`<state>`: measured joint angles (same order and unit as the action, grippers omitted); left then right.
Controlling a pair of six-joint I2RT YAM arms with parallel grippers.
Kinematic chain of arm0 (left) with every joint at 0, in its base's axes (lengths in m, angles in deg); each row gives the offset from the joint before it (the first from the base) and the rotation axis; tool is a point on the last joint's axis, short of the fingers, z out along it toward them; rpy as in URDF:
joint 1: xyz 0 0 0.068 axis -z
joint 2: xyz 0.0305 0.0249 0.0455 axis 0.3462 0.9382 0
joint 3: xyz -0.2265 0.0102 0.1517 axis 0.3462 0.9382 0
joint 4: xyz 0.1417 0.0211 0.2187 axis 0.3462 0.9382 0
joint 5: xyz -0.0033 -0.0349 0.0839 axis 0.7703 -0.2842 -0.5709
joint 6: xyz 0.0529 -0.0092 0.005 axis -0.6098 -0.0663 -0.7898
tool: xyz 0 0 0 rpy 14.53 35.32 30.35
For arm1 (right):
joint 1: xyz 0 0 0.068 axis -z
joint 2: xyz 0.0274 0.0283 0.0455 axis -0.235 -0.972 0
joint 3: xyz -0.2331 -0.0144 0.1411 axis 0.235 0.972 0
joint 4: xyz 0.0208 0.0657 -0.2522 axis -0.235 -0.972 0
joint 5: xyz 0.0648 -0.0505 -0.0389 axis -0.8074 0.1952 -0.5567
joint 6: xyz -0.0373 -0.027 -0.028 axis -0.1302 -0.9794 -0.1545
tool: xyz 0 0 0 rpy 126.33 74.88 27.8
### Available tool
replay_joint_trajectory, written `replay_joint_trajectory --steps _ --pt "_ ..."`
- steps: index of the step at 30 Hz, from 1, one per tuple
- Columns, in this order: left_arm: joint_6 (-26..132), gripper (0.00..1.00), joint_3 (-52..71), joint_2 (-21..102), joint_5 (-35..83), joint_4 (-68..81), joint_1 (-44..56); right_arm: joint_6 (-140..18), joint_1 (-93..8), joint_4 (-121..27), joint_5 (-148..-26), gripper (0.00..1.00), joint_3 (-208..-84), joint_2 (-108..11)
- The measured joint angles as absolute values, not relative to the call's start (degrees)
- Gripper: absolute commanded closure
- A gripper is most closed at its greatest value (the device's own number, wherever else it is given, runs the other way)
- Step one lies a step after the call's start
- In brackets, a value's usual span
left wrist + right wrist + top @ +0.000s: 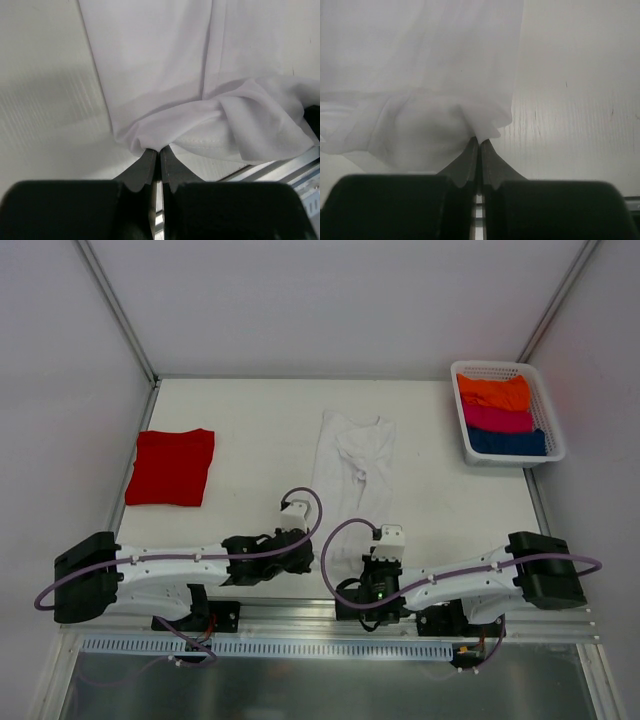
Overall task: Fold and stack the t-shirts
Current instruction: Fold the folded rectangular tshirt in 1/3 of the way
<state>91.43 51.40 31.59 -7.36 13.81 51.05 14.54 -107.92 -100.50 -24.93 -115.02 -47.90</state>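
Note:
The white t-shirt [352,465] lies as a long narrow strip down the middle of the table, collar end at the far side. My left gripper [305,548] is shut on its near left corner; in the left wrist view the cloth [200,90] bunches at my fingertips [160,150]. My right gripper [383,552] is shut on its near right corner; in the right wrist view the cloth [420,85] puckers at the tips [480,141]. The red t-shirt [171,467] lies folded in a square at the table's left side.
A white basket [508,453] at the far right holds folded orange, pink and blue cloths. The metal front rail of the table [330,615] runs just behind both grippers. Grey walls close in the table on three sides.

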Motion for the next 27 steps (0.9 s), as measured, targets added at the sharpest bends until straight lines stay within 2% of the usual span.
replay_joint_trajectory --steps 7,18,27 --pt "84.88 1.0 46.87 34.19 -6.49 13.11 43.49 0.95 -98.84 -89.68 -24.43 1.0 -113.07 -47.47" --pt "74.15 1.0 35.35 49.14 -1.79 7.97 35.38 -21.74 -83.7 -75.87 -24.56 1.0 -114.3 -49.15" --pt "68.77 1.0 25.89 56.11 2.15 7.14 29.61 -38.22 -71.9 -65.36 -28.91 1.0 -118.58 -52.01"
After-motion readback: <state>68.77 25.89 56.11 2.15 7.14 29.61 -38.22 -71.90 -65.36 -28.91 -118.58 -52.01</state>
